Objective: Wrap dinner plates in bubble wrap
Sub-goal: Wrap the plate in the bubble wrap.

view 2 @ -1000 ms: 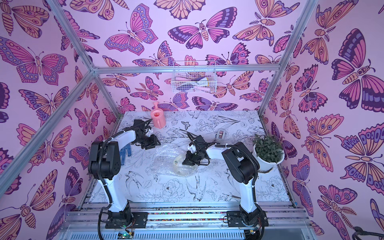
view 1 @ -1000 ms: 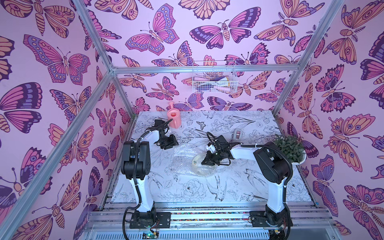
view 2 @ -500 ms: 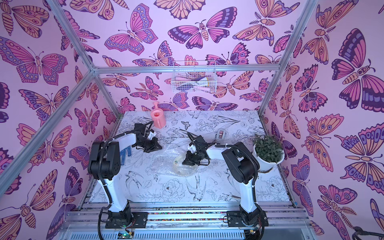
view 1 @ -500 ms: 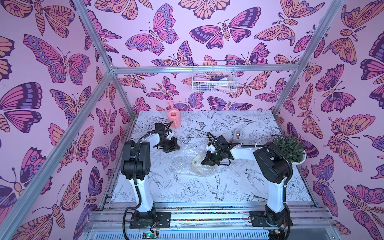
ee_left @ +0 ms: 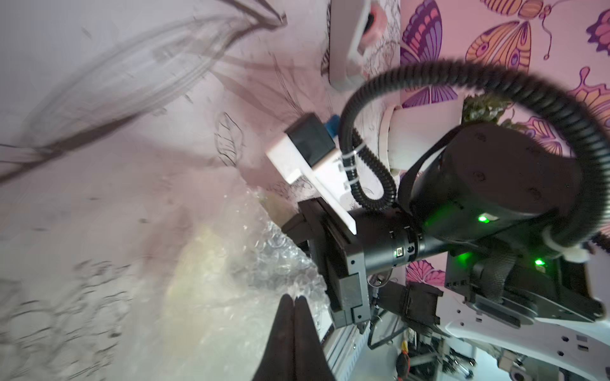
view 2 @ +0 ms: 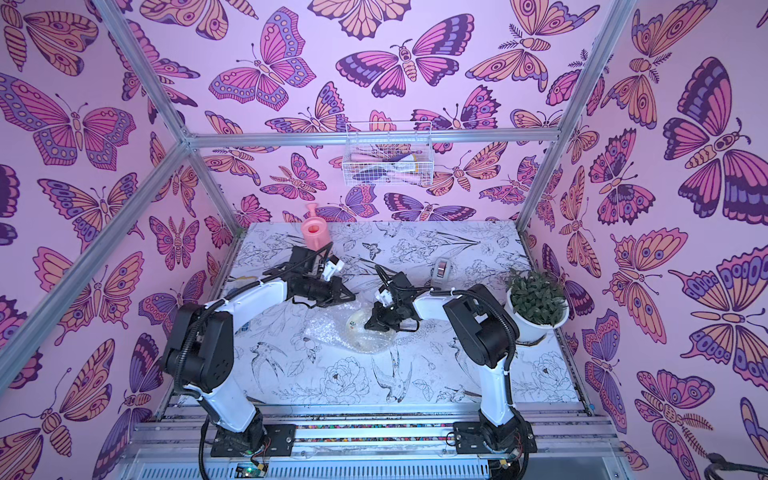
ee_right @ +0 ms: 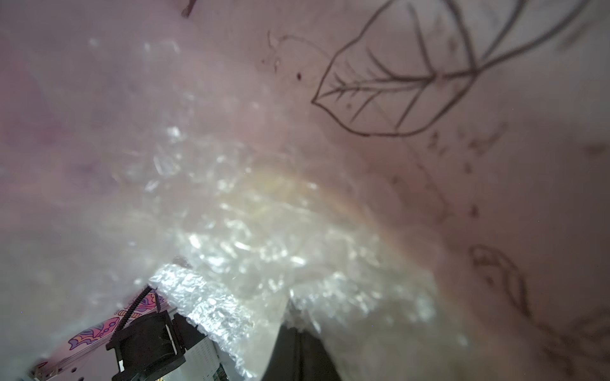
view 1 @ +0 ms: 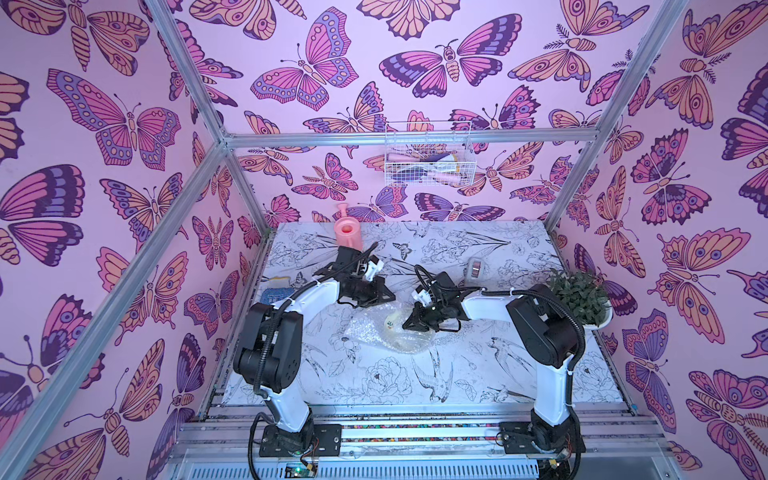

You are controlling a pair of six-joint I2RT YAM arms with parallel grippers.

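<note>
The bubble wrap (view 1: 374,332) (view 2: 328,334) lies crumpled mid-table over the cream dinner plate (view 1: 392,322) (view 2: 356,326), whose rim shows through. My right gripper (view 1: 406,325) (view 2: 369,326) is at the plate's right side, shut on a bunched fold of bubble wrap (ee_right: 247,237) that drapes over its tips (ee_right: 298,330). My left gripper (view 1: 390,296) (view 2: 351,297) is at the far edge of the wrap. Its fingers are pressed together (ee_left: 293,298) against the bubble wrap (ee_left: 264,260), and nothing shows between them.
A pink watering can (view 1: 347,230) stands at the back left. The clear tape dispenser (view 1: 476,268) is behind the right arm, and a potted plant (view 1: 582,297) sits at the right edge. A blue object (view 1: 274,295) lies by the left wall. A wire basket (view 1: 428,160) hangs on the back wall.
My left gripper has moved right to the far edge of the wrap and shut its fingers. The right gripper has held still on the wrap.
</note>
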